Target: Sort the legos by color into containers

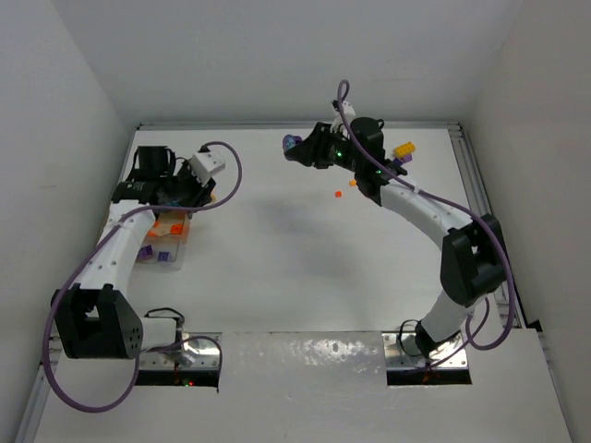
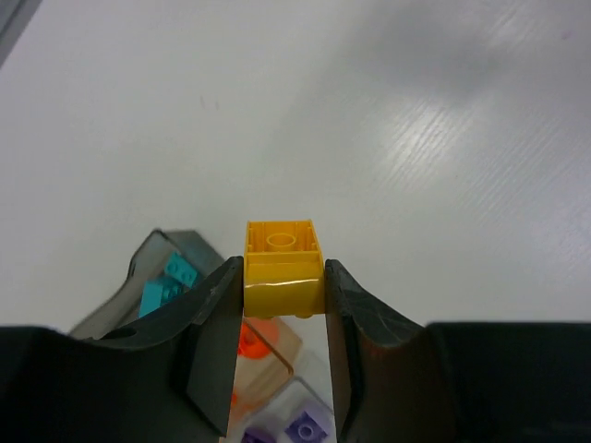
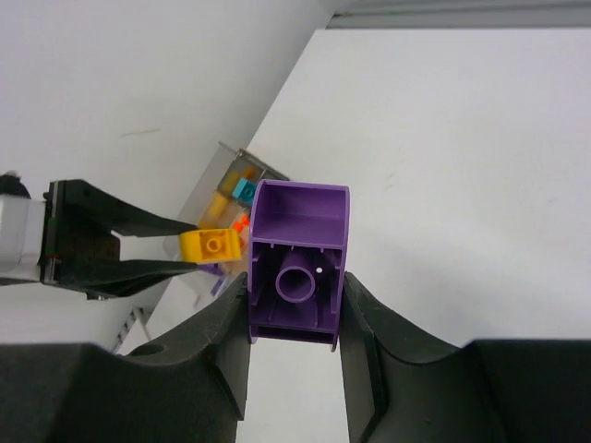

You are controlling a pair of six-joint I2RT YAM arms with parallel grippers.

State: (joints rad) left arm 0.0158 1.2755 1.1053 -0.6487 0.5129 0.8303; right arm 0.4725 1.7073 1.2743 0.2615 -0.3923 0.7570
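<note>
My left gripper (image 2: 282, 281) is shut on a yellow lego (image 2: 282, 263), held in the air near the far end of the clear divided container (image 2: 180, 249). Through the container's walls I see teal legos (image 2: 166, 281), an orange one (image 2: 249, 341) and purple ones (image 2: 305, 426) in separate compartments. My right gripper (image 3: 295, 305) is shut on a larger purple lego (image 3: 300, 258), hollow underside facing the camera, held in the air over the far middle of the table (image 1: 294, 146). The right wrist view also shows the left gripper's yellow lego (image 3: 212, 246) over the container (image 3: 231, 171).
Loose legos lie at the far right of the table: a yellow one (image 1: 404, 148), a purple one (image 1: 399, 164) and two tiny orange ones (image 1: 353, 183). The container (image 1: 166, 242) sits at the left, close to the side wall. White walls enclose the table.
</note>
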